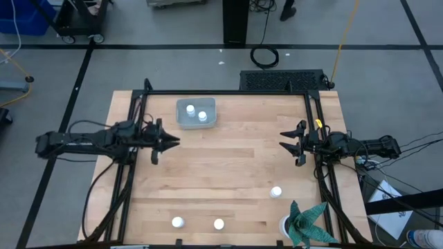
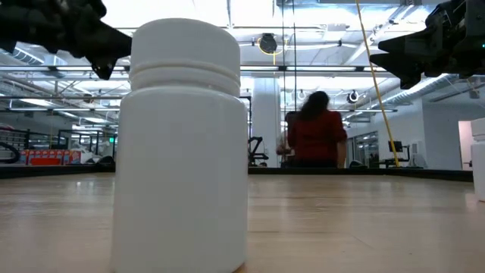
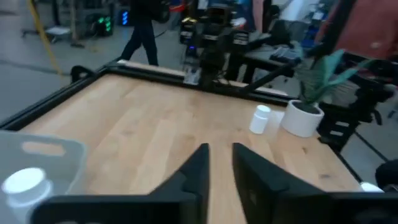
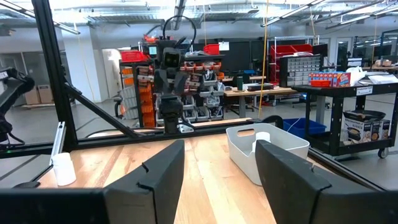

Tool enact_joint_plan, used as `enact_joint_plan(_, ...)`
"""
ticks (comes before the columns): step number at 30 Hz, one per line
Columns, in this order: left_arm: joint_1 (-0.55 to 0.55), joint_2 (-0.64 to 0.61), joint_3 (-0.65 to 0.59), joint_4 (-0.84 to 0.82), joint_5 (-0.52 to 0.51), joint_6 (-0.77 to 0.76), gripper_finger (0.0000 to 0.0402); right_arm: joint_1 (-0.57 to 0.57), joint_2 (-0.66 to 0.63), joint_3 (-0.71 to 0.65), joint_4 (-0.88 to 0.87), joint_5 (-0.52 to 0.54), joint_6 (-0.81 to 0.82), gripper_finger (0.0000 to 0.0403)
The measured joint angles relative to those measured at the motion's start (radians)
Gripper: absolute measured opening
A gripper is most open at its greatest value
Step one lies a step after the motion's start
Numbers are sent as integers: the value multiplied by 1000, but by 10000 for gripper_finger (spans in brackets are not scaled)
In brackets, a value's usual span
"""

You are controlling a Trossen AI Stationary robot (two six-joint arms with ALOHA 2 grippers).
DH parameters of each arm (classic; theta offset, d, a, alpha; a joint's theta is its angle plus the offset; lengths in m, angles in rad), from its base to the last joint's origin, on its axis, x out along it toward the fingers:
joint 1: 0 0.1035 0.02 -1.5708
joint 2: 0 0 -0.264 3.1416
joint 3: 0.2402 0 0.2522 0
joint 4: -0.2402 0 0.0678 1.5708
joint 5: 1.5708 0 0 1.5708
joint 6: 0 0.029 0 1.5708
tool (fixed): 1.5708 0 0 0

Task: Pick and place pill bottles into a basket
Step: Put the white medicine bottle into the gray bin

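Note:
The grey-blue basket [image 1: 196,114] stands on the table at the far middle with two white pill bottles [image 1: 190,109] [image 1: 203,116] inside. Three more bottles stand upright on the wood: one at the right [image 1: 276,191] and two near the front edge [image 1: 178,222] [image 1: 219,223]. One of the front ones fills the low view [image 2: 180,144]. My left gripper [image 1: 173,142] hovers near the basket's front left, its fingers a narrow gap apart [image 3: 221,165], empty. My right gripper [image 1: 284,140] hovers at the table's right, open [image 4: 221,168] and empty.
A white pot with a green plant [image 1: 294,225] stands at the near right corner, next to the right bottle [image 3: 260,118]. A black frame [image 1: 228,92] runs along the table's edges. A person in red [image 2: 314,133] stands beyond the far edge.

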Motion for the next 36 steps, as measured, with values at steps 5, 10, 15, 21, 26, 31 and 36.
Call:
enact_joint_plan(5, -58, -15, -62, 59, -65, 10, 9, 0, 0, 0, 0, 0, 0, 192)
enact_joint_plan(10, -122, -15, -98, 76, -141, -3, 6, 0, 0, 0, 0, 0, 0, 192)
enact_joint_plan(15, -172, -26, -98, 74, -140, 26, 13, 0, 0, 0, 0, 0, 0, 192)
enact_joint_plan(21, -182, -155, -98, -73, -193, 38, 4, 0, 0, 0, 0, 0, 0, 192)
enact_joint_plan(26, -182, -326, -97, -158, -187, 45, 14, 0, 0, 0, 0, 0, 0, 192)
enact_joint_plan(31, -182, -444, -97, -287, -222, 46, 5, 0, 0, 0, 0, 0, 0, 192)
enact_joint_plan(36, -182, -441, -88, -319, -222, 53, 14, 0, 0, 0, 0, 0, 0, 192)
